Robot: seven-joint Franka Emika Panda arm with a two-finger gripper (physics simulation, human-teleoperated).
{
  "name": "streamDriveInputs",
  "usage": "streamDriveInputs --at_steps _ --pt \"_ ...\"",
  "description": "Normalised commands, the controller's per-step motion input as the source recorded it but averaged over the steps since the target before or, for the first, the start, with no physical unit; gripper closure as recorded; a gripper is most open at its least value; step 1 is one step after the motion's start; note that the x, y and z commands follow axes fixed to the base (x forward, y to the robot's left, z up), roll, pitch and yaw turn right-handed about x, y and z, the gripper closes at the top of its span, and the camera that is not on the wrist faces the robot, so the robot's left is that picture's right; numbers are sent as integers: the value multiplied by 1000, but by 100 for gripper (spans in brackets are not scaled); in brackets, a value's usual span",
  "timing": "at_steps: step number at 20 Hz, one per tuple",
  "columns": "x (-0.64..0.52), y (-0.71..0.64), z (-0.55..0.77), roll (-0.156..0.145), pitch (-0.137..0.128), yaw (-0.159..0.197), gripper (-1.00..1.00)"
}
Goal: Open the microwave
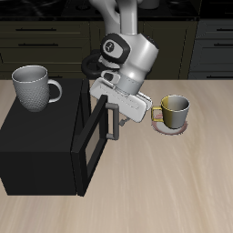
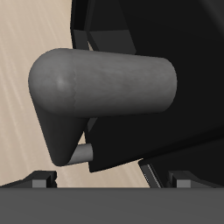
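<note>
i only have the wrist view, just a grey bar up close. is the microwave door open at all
Observer: Yes. In the exterior view the door of the microwave is swung well out from the box.
Operator: where's the gripper relative to the handle
Observer: The gripper sits right at the handle, near the door's free edge.
Operator: anything on top i might knock
Observer: A grey mug stands on the microwave's top.
Operator: anything beside it
Observer: A yellow mug stands on a plate farther along the table.
</note>
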Motion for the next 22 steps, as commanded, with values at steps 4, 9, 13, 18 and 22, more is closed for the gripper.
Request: streamDriveInputs --at_steps 4,9,13,18,22 --pt "189 58 278 181 -210 411 -100" --pt "57 -282 364 48 -108 154 -100" --pt "-82 -324 383 -25 -86 91 -100" --pt "35 102 243 46 -33 51 -100" --pt "33 -23 136 -4 4 -26 -100"
